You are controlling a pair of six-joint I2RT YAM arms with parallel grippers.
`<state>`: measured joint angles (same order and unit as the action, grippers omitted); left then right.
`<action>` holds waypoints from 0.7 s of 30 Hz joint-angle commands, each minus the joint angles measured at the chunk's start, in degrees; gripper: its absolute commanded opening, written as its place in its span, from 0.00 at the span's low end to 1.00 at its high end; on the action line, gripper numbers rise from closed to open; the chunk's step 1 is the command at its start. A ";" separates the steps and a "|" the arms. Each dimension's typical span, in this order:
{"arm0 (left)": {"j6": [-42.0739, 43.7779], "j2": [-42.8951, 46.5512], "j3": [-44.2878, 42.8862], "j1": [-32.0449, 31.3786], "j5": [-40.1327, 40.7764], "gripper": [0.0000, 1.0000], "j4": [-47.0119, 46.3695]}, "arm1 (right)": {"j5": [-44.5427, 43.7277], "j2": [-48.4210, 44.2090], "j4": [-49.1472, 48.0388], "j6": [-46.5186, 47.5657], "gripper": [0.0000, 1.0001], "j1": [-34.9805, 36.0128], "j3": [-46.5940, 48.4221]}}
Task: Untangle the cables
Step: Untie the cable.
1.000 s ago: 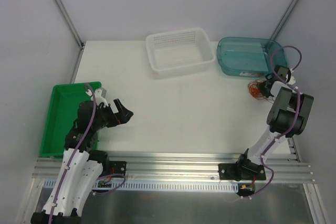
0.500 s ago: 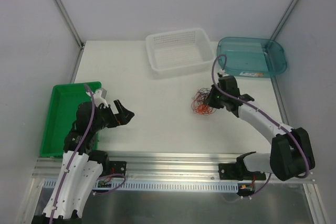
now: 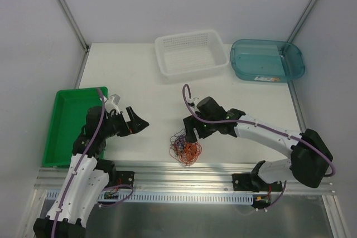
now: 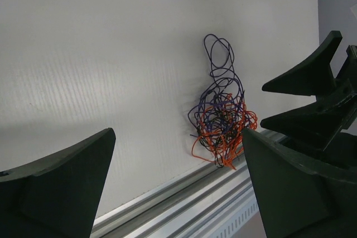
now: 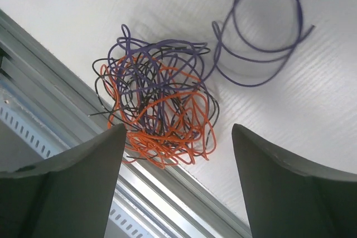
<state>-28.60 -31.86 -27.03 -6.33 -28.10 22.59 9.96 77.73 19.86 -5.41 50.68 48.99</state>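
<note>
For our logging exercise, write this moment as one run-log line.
cables: tangled, on table | right jaws: open, over cables | left jaws: open, apart

Tangled cables (image 3: 186, 147) near table's front edge

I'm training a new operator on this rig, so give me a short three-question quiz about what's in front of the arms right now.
1. True or false: the tangle of cables sits inside a container.
2. Which is nearer the cables? A: left claw. B: right claw.
3. Fill in: the wires are orange, black and ____.

Key: 1 false, it lies on the bare table near its front edge. 2 B. 3 purple.
</note>
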 commanded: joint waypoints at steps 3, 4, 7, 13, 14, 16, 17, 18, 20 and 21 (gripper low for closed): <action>-8.22 -0.57 2.41 -2.19 -2.93 0.99 -7.29 | -11.43 -6.88 3.61 -2.04 0.79 -1.36 2.07; -9.44 -0.84 2.59 -2.72 -2.75 0.99 -7.99 | -12.15 -7.24 3.87 -3.11 0.77 -2.24 1.64; -7.98 -4.34 1.54 -6.05 -1.44 0.99 -8.79 | -13.56 -9.88 2.56 -5.92 0.73 -5.23 -0.46; -5.76 -15.58 -4.34 -15.54 4.70 0.99 -8.53 | -11.01 -5.93 -0.34 -5.93 0.73 -5.24 -0.39; -5.94 -17.08 -5.83 -19.65 6.28 0.99 -8.61 | -11.18 -5.58 -0.35 -6.36 0.73 -5.32 -0.30; -5.77 -21.72 -7.59 -23.97 10.94 0.99 -8.61 | -10.75 -5.92 -1.22 -7.24 0.73 -5.32 -1.35; -5.16 -23.41 -9.52 -27.30 13.57 0.99 -8.79 | -10.66 -6.54 -1.49 -7.42 0.73 -5.32 -2.14; -4.63 -24.99 -10.32 -28.81 13.59 0.99 -8.88 | -10.75 -6.80 -1.49 -7.60 0.73 -5.32 -2.15; -2.53 -29.74 -13.04 -30.75 15.96 0.97 -9.40 | -10.40 -7.33 -0.88 -7.51 0.73 -5.41 -3.02; -1.82 -31.41 -13.92 -32.33 16.40 0.95 -9.84 | -8.66 -8.03 -0.70 -7.60 0.73 -5.41 -3.46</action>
<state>-33.78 -59.61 -36.99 -35.75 -17.37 15.05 -0.49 71.99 19.92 -11.60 45.25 46.44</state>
